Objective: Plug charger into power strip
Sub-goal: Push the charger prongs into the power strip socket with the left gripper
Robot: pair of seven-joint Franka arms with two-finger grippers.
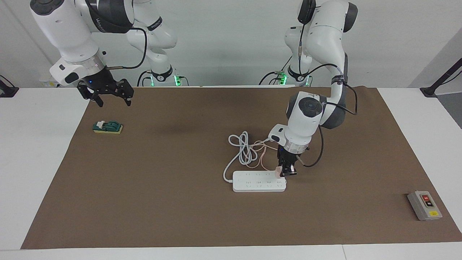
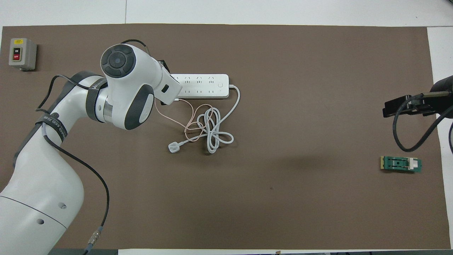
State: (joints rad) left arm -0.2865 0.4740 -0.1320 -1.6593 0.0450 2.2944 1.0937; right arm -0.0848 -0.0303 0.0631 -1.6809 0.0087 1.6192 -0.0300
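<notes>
Pale pink and cube-shaped, the charger (image 1: 278, 172) sits pinched between the closed fingers of the left gripper (image 1: 287, 172), which points straight down over the end of the power strip (image 1: 259, 181) toward the left arm's end of the table. The charger's underside meets the strip's top face at the row of sockets nearer the robots; whether its prongs are seated cannot be told. Its thin pinkish-orange cable (image 1: 260, 149) loops loosely over the mat toward the robots.

That strip is a long, flat, smooth white plastic bar with two rows of sockets, lying on a matte brown mat (image 1: 173, 202). Its thick white cord (image 1: 242, 147) curls in a soft tangle beside the thin cable and ends in a rounded grey-white plug (image 2: 174, 147).

Up in the air over the mat's edge at the right arm's end, the right gripper (image 1: 112, 100) waits with its black jaws spread wide, holding nothing. Under and a little past it lies a small green block (image 1: 107, 127) with a white clip on a yellow base.

From the facing camera the pinch and the contact with the strip are plain (the overhead one hides both under the left arm's bulky white wrist). From overhead, the socket rows (image 2: 200, 85) and the plug show clearly, as does the grey switch box (image 2: 22, 54) with a red switch and a yellow label at the mat's corner.
</notes>
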